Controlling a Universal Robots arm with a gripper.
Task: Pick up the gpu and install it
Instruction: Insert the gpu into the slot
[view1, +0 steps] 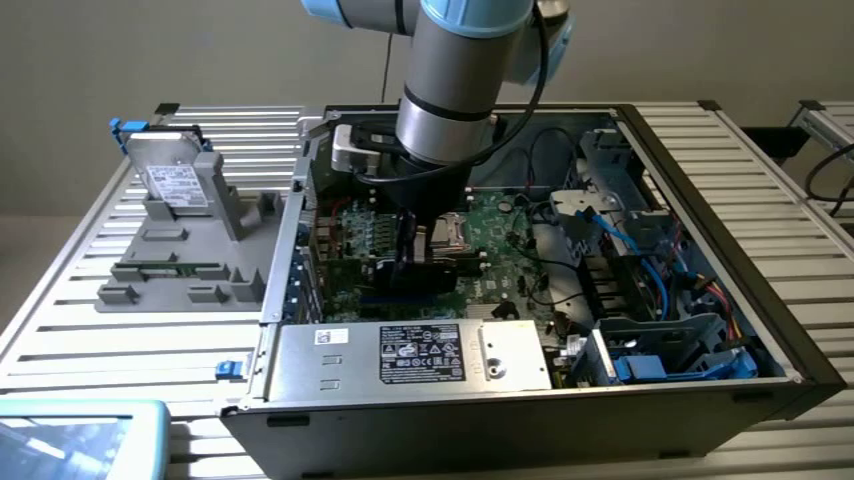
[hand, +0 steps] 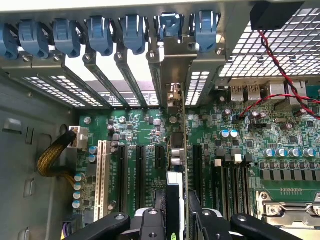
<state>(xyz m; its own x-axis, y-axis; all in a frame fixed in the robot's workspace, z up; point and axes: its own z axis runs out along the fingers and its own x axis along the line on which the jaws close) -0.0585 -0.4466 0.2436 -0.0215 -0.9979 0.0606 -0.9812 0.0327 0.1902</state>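
Jaws pinch the gpu (hand: 176, 160) edge-on inside the open computer case (view1: 507, 435), which lies on the slatted bench (view1: 80, 340). The card stands upright over the green motherboard (hand: 280, 130), among the black expansion slots. Its silver bracket (hand: 172, 95) reaches the rear openings under the blue clips (hand: 100, 35). Outside the case, a grey hard drive (view1: 174, 180) stands on a grey holder (view1: 187, 255).

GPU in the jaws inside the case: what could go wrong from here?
1. The gpu stands edge-on among close-packed slots. If it is slightly off, a push might miss its slot and scrape the motherboard.
2. Its metal bracket sits right by the blue clips at the rear, so it could catch there.
3. The jaws pinch only a small part of the thin card, so it may tilt when pressed.
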